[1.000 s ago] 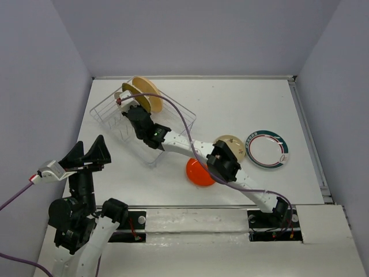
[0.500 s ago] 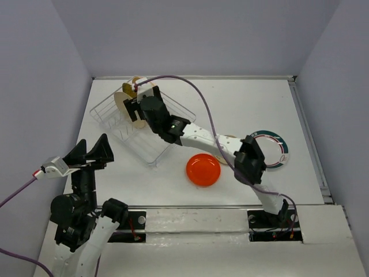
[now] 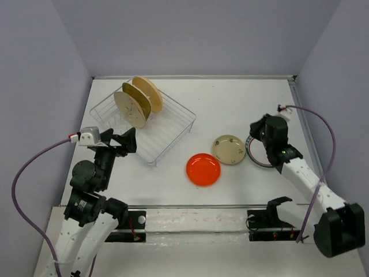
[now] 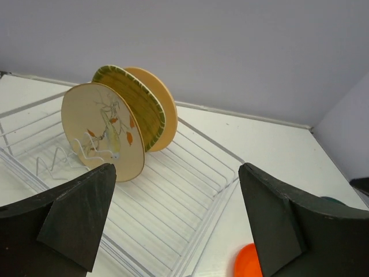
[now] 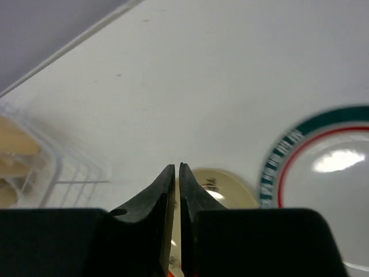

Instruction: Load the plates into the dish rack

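left gripper [image 4: 176,170]: wide open, empty, beside dish rack [image 3: 164,130]
right gripper [image 5: 176,168]: closed, empty, near green-rimmed plate [image 5: 323,173]
rack: cream plate [image 4: 102,130], olive plate [image 4: 141,112], peach plate [image 4: 162,107] upright
table [image 3: 230,104]: red plate [image 3: 203,169], beige plate [image 3: 229,149] flat

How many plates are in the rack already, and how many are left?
Done: three plates stand in the dish rack: the cream painted plate, the yellow-olive ribbed plate and the peach plate. In hand: nothing; the right gripper is shut and empty, the left gripper open and empty. Left: the red-orange plate, the small beige plate and the green-rimmed white plate lie on the table. Halfway.
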Controlling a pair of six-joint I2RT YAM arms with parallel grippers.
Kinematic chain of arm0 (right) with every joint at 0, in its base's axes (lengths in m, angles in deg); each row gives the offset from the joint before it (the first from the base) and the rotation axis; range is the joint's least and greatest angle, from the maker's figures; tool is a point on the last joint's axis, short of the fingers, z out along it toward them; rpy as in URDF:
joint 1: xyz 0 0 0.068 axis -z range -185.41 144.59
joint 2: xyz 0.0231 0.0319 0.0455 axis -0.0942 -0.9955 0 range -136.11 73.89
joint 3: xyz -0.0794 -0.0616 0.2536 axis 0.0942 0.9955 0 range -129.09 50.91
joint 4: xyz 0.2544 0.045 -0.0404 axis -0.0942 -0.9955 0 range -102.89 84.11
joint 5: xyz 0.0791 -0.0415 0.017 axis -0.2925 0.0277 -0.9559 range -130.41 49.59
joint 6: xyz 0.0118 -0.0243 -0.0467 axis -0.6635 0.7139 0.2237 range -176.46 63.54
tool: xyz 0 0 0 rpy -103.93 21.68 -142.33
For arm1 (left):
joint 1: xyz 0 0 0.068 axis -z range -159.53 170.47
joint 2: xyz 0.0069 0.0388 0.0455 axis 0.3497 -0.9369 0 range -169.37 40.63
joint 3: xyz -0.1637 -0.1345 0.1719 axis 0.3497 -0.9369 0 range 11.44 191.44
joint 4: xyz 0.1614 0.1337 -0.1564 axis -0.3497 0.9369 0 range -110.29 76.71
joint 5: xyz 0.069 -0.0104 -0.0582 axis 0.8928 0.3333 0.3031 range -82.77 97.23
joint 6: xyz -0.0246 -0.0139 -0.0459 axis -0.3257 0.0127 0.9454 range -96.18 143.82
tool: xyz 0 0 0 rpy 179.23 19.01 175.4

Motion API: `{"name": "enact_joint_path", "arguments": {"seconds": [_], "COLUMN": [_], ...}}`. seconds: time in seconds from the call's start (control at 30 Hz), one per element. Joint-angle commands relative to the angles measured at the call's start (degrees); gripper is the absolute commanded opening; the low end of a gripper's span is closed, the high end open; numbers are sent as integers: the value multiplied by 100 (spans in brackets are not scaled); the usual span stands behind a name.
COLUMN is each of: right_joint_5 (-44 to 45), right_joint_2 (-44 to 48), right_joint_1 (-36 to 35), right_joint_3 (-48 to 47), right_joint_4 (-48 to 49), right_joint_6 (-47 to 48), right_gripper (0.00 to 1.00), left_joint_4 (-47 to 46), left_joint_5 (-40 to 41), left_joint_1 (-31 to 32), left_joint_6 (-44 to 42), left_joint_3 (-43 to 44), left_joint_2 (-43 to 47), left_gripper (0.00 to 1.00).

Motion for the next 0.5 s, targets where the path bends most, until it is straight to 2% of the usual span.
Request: {"name": "enact_joint_path", "arguments": {"seconds": [0.0,0.03,0.07,0.1,0.13,0.23,0.3,0.33,0.47], "right_joint_5": [-497,-444,-444,-444,-496,-837,-1119,-1234,-1797], "right_joint_2": [1634,1837,2126,2216,2261,2113,1945,1858,1655], "right_joint_1": [1398,1697,2275,2559,2840,4000,4598,5132,5953], "right_joint_3": [1180,1277,1409,1410,1514,1682,1770,1814,2025], "right_joint_4": [-772,-1096,-1403,-1406,-1624,-1880,-1934,-1960,-1952], "right_joint_6": [-1176,-1272,-1325,-1326,-1352,-1396,-1388,-1379,-1195], "right_gripper": [12,16,25,25,37,62,67,69,71], "left_joint_4": [-298,-306,-306,-306,-306,-306,-306,-298,-254], "left_joint_5": [-563,-581,-633,-660,-686,-721,-687,-669,-511], "left_joint_1": [-92,-92,-92,-92,-101,-84,-40,-5,154], "left_joint_6": [-20,-29,-20,-20,-20,-20,-29,-46,-73], "left_joint_3": [89,80,89,89,89,89,89,89,98], "left_joint_2": [-2,42,60,60,95,235,306,350,552], "left_gripper": [99,99,99,99,99,99,99,99,99]}}
